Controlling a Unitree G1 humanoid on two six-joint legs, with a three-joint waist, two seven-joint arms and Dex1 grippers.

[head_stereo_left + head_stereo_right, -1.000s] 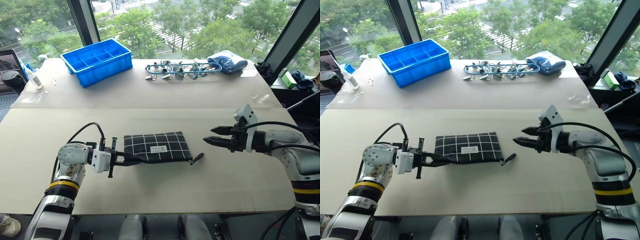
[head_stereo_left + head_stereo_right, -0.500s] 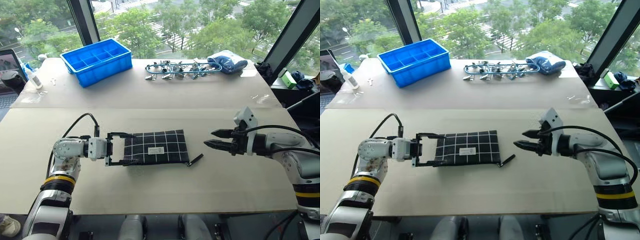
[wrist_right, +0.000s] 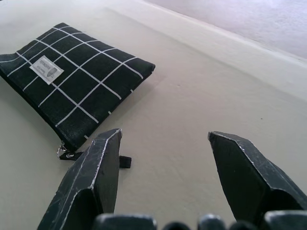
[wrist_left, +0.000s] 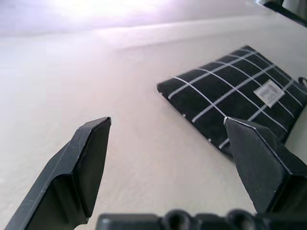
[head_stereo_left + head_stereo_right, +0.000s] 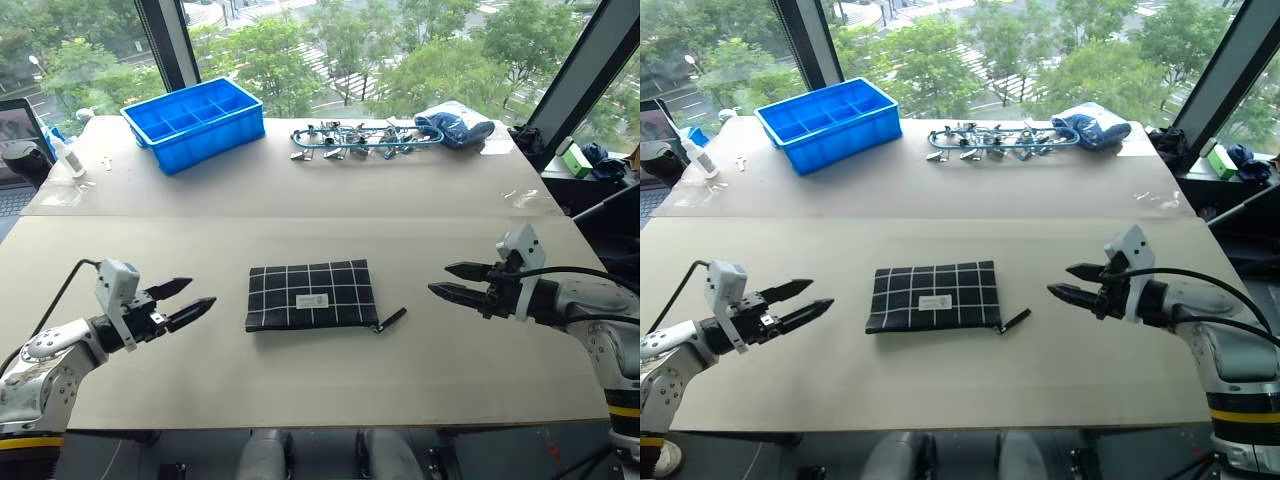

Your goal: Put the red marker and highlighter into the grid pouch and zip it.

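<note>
Pouch fabric lay flat and closed: the grid pouch rested on the table, label up, its zipper pull strap trailing off the corner nearest the right gripper. No marker or highlighter lay beside the pouch, so both were probably inside it and the zip looked drawn shut. Left of the pouch, well apart from it, the left gripper hovered with its fingers spread wide and nothing between them. Right of the pouch, the right gripper stood partly open and empty, pointing toward the strap. Beyond the pouch sat a blue compartment bin and a cluster of metal clips, both judged irrelevant.
</note>
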